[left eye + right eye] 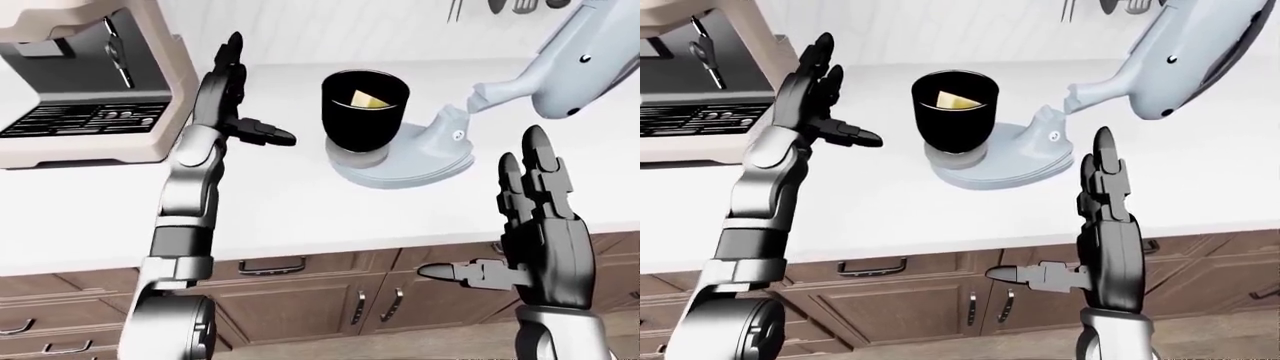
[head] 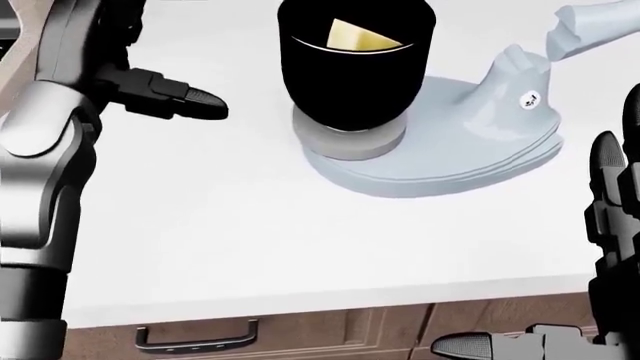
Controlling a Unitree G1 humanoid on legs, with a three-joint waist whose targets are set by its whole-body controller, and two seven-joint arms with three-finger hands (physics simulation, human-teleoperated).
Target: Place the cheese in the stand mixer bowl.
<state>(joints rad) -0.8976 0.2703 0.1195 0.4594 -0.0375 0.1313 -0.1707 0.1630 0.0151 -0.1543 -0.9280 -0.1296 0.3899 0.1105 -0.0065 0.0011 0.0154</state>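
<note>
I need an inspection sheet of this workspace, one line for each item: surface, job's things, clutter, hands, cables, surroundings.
Surface: white counter, bare around the mixer.
Job's things: cheese, a yellow wedge, lies inside the black stand mixer bowl; the bowl sits on the pale mixer base, and the mixer head is tilted up.
Clutter: coffee machine at the left of the left-eye view.
Hands: left hand raised beside the bowl, fingers spread, holding nothing; right hand raised at lower right, fingers open, holding nothing.
Cables: nothing seen.
Surroundings: brown cabinets with handles below; utensils hang at the top.
</note>
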